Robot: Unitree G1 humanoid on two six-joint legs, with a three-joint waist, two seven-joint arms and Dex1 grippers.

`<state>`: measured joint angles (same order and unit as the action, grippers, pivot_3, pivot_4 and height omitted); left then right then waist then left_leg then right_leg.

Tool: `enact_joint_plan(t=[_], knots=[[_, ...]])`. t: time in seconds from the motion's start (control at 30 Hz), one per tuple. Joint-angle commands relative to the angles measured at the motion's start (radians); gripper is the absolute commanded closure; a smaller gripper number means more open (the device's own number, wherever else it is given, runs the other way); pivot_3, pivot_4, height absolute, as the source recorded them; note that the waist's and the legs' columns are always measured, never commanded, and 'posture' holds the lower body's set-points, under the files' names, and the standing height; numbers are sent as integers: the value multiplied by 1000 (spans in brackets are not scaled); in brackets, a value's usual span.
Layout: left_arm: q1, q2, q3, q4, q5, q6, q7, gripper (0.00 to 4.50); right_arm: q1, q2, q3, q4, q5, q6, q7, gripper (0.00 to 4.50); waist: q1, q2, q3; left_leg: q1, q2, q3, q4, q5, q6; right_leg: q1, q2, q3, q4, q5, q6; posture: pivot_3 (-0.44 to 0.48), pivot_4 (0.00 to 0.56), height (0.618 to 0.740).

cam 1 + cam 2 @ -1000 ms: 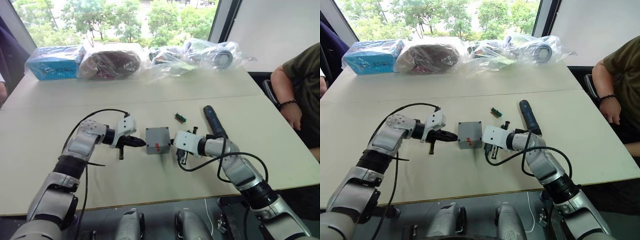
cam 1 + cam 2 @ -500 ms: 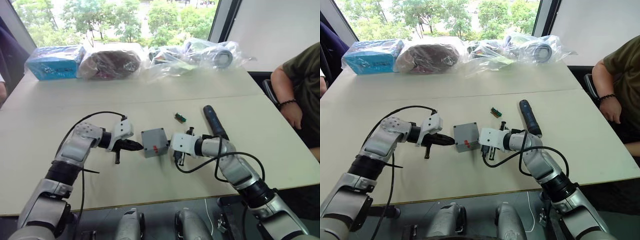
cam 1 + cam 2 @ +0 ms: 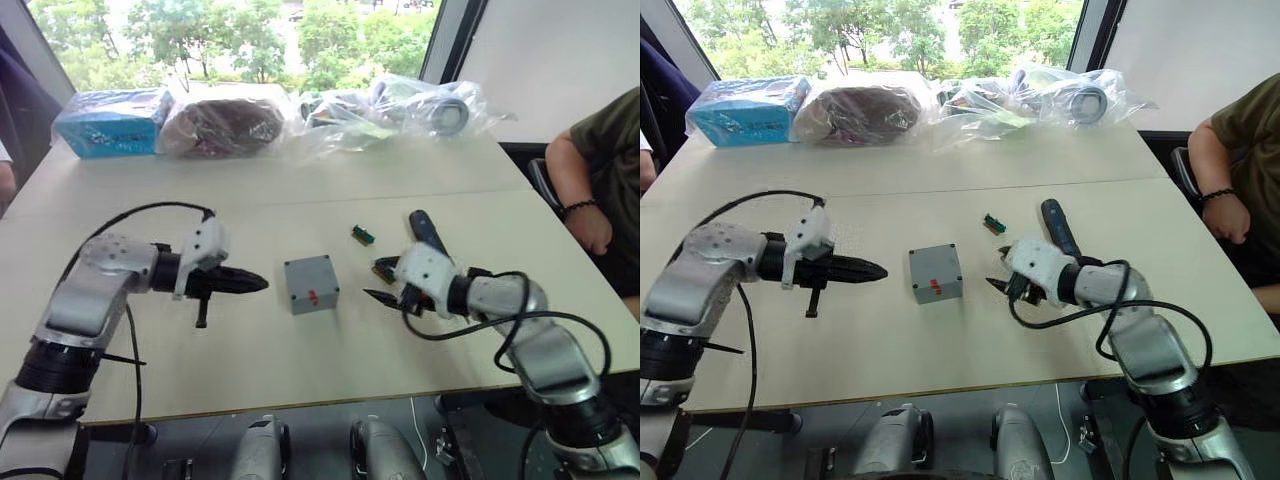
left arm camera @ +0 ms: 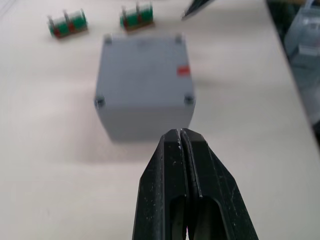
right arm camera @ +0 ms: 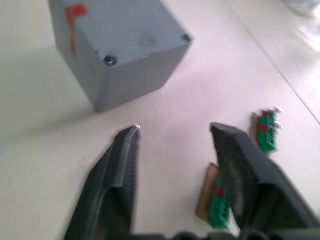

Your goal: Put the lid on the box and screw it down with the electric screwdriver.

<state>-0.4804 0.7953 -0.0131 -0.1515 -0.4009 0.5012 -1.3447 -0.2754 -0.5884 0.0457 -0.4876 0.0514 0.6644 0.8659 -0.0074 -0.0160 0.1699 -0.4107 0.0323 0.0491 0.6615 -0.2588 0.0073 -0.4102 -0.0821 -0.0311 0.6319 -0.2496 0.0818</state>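
The grey box [image 3: 312, 296] stands mid-table with the lid [image 4: 142, 70] on top, a red mark near one edge and screws in its corners. My left gripper [image 3: 252, 283] is shut and empty, pointing at the box from its left with a gap between. On the box's right, also apart from it, my right gripper [image 3: 384, 284] is open and holds nothing. The electric screwdriver [image 3: 426, 233], a dark pen-shaped cylinder, lies on the table just behind my right gripper.
Two small green-red parts [image 3: 362, 235] [image 3: 383, 268] lie between the box and the screwdriver. Plastic-wrapped items [image 3: 390, 108] and a blue package [image 3: 108, 125] line the far edge. A person's arm [image 3: 585, 210] rests at the right edge.
Both grippers have pulled back from the box, left one leftward, right one rightward. The right gripper has gone from shut to open. The box has shifted and turned slightly.
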Motion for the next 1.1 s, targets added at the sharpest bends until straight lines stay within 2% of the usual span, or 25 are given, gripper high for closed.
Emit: enact_joint_plan(t=[0.03, 0.07, 0.23, 0.47, 0.87, 0.9, 1.03, 1.1], knots=[[-47, 1, 40, -55, -65, 47, 40, 4500, -10, 15, -70, -44, 65, 145, -64, 211, 0, 0, 0, 0, 0, 0, 0, 0, 0, 0, 0, 0, 0, 0, 0, 0, 150, 740], [-68, -7, 30, -56, -65, 52, 55, 4500, -18, 25, -84, -25, 79, 185, -82, 14, -1, 0, 0, 0, 0, 0, 0, 0, 0, 0, 0, 0, 0, 0, 0, 0, 150, 740], [-127, -55, -17, -63, -65, 57, 99, 4500, -59, 71, -109, 61, 144, 324, -153, 14, -2, 0, 1, 0, -1, 1, 0, 0, 0, 0, 1, 0, 0, 0, 0, 0, 150, 740], [-142, -86, -53, -64, -59, 54, 125, 4500, -100, 99, -103, 160, 177, 326, -212, 14, -4, 0, 1, 0, -2, 1, 0, 0, 0, 0, 2, 1, 0, 0, 0, 0, 150, 740], [-136, -82, -54, -69, -60, 57, 133, 4500, -144, 127, -67, 249, 213, 288, -252, 14, -3, 0, 1, 0, -1, 1, 0, 0, 0, 0, 2, 1, 0, 0, 0, 0, 150, 740], [-136, -81, -54, -70, -60, 58, 134, 4500, -147, 127, -67, 254, 215, 286, -254, 526, -3, 0, 1, 0, -1, 1, 0, 0, 0, 0, 2, 1, 0, 0, 0, 0, 150, 740], [-136, -78, -54, -71, -59, 59, 134, 4500, -147, 121, -60, 271, 219, 271, -257, 1678, -3, 0, 1, 0, -1, 1, 0, 0, 0, 0, 2, 1, 0, 0, 1, 0, 150, 740], [-137, -76, -55, -70, -57, 58, 134, 4500, -147, 119, -60, 276, 224, 268, -258, 2453, -3, 0, 1, 0, -1, 1, 0, 0, 0, 0, 2, 1, 0, 0, 1, 0, 150, 740]])
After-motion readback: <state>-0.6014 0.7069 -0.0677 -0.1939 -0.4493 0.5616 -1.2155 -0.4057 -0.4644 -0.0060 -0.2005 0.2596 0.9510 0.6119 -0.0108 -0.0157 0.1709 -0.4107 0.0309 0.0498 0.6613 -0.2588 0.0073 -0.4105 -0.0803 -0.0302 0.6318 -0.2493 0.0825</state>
